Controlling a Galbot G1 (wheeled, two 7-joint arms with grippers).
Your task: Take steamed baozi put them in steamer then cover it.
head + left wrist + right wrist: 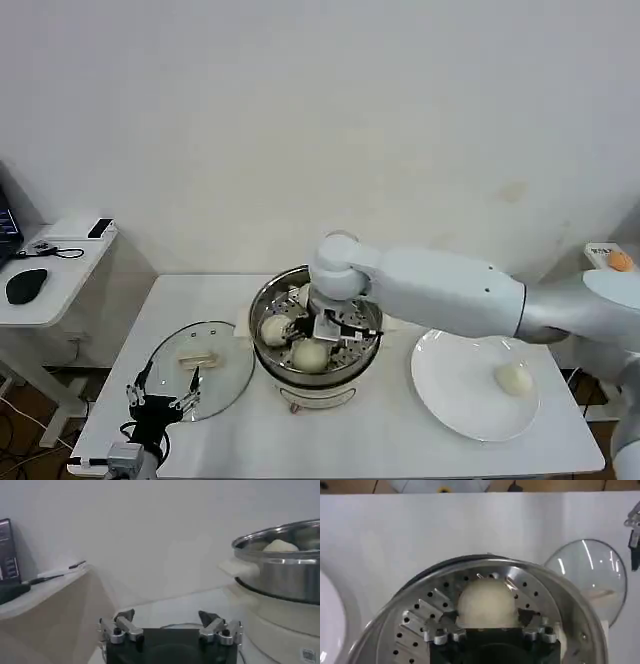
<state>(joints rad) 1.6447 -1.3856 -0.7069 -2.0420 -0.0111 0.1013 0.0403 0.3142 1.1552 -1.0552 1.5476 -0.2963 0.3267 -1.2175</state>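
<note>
Right wrist view: a baozi (485,602) sits between the spread fingers of the right gripper (490,625), on the steamer (420,615) tray. Beside the idle, open left gripper (160,395) lies the cover (195,365) on the worktop (380,440).

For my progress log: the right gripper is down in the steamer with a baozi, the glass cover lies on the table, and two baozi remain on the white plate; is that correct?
Not quite: the head view shows just one baozi left on the white plate, not two. The rest stands: the right gripper is down in the steamer with a baozi, and the glass cover lies on the table.
</note>
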